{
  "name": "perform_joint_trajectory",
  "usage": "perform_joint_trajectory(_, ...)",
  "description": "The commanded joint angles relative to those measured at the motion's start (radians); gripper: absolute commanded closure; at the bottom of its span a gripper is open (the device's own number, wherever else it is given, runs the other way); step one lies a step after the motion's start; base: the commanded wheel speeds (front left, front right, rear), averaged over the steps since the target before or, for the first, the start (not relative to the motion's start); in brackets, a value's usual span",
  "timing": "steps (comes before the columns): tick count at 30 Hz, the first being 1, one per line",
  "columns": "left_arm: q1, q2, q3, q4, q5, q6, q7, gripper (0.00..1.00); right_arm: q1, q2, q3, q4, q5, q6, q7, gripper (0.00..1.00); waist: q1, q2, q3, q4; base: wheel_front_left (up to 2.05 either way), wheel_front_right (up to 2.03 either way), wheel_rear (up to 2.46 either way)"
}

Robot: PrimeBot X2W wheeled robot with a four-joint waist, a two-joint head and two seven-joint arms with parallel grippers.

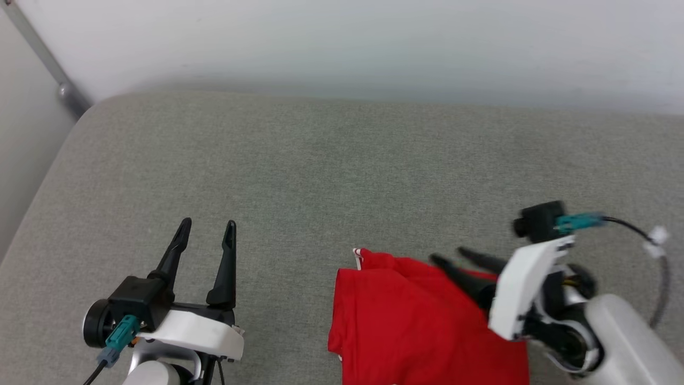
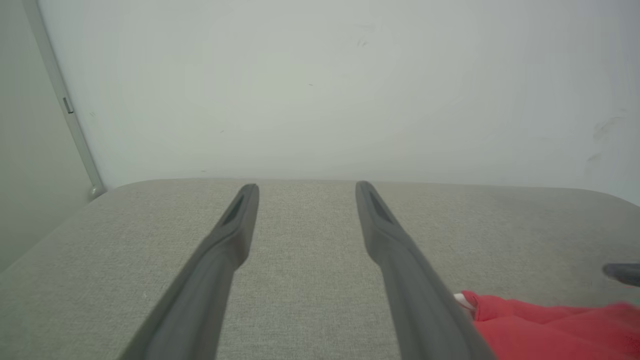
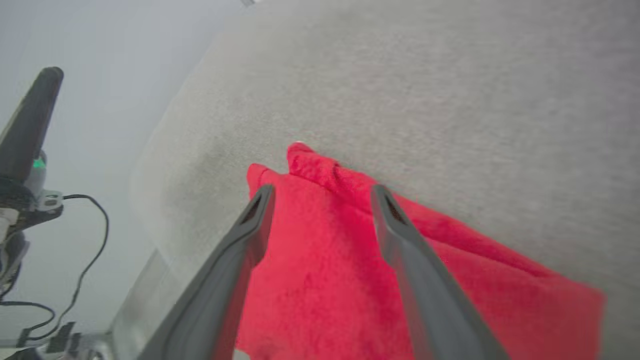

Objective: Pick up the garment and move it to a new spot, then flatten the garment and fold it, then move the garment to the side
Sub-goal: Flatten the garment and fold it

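The garment (image 1: 411,321) is a red jersey lying folded on the grey table's near edge, with a bit of white trim at its far left corner; its print is hidden. My right gripper (image 1: 449,255) hovers over its far right part, fingers pointing left and spread apart, with no cloth between them. The right wrist view has those two open fingers (image 3: 400,235) above the red cloth (image 3: 325,270). My left gripper (image 1: 206,227) stands open to the left of the garment, clear of it. Its wrist view catches the garment's corner (image 2: 540,325) at the lower right.
A grey fabric-covered table (image 1: 320,171) stretches away to a pale wall (image 1: 374,43). A metal rail (image 1: 48,64) runs down the wall at the far left corner. A cable (image 1: 660,267) loops from my right wrist.
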Motion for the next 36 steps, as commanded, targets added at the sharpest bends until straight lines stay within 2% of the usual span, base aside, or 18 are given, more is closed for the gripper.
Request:
perform_joint_trajectory(1,0.011,0.004,0.008,-0.001,-0.001,0.008,-0.005,0.00,0.031,-0.039,-0.032,-0.018,-0.099,0.000,-0.067,0.00,0.0000,0.0000,-0.010,-0.014,0.00,0.00,0.00)
perform_joint_trajectory(2,0.015,0.005,0.011,0.000,-0.002,0.010,-0.005,0.00,0.045,-0.056,-0.058,-0.022,-0.153,0.000,-0.097,0.00,0.0000,0.0000,-0.013,-0.019,0.00,0.00,0.00)
perform_joint_trajectory(3,0.015,0.005,0.011,0.000,-0.002,0.010,-0.005,0.00,0.045,-0.056,-0.058,-0.022,-0.153,0.000,-0.097,0.00,0.0000,0.0000,-0.013,-0.019,0.00,0.00,0.00)
perform_joint_trajectory(7,0.031,0.011,0.024,0.005,-0.006,0.023,-0.006,0.00,0.110,-0.086,-0.206,-0.049,-0.337,0.000,-0.198,0.00,0.0000,0.0000,-0.024,-0.041,0.00,0.00,0.00)
perform_joint_trajectory(12,0.058,0.019,0.039,0.016,-0.006,0.042,-0.006,0.00,0.220,-0.045,-0.397,-0.134,-0.526,0.000,-0.329,0.00,0.0000,0.0000,-0.053,-0.069,0.00,0.00,0.00)
perform_joint_trajectory(14,0.073,0.025,0.043,0.017,-0.001,0.050,-0.006,0.00,0.257,-0.013,-0.437,-0.168,-0.561,0.000,-0.379,0.00,0.0000,0.0000,-0.066,-0.083,0.00,0.00,0.00)
perform_joint_trajectory(19,0.103,0.036,0.036,0.016,0.011,0.061,-0.005,0.00,0.316,0.035,-0.463,-0.237,-0.604,0.000,-0.495,0.00,0.0000,0.0000,-0.092,-0.096,0.00,0.00,0.00)
perform_joint_trajectory(24,0.121,0.038,0.027,0.018,0.012,0.060,-0.006,0.00,0.369,0.077,-0.454,-0.282,-0.624,0.000,-0.560,0.00,0.0000,0.0000,-0.110,-0.097,0.00,0.00,0.00)
perform_joint_trajectory(31,0.131,0.037,0.020,0.028,0.009,0.057,-0.006,0.00,0.426,0.117,-0.445,-0.323,-0.647,0.000,-0.566,0.00,0.0000,0.0000,-0.120,-0.099,0.00,0.00,0.00)
perform_joint_trajectory(36,0.131,0.035,0.024,0.030,0.002,0.060,-0.007,0.00,0.426,0.119,-0.439,-0.334,-0.650,0.000,-0.555,0.00,0.0000,0.0000,-0.119,-0.103,0.00,0.00,0.00)
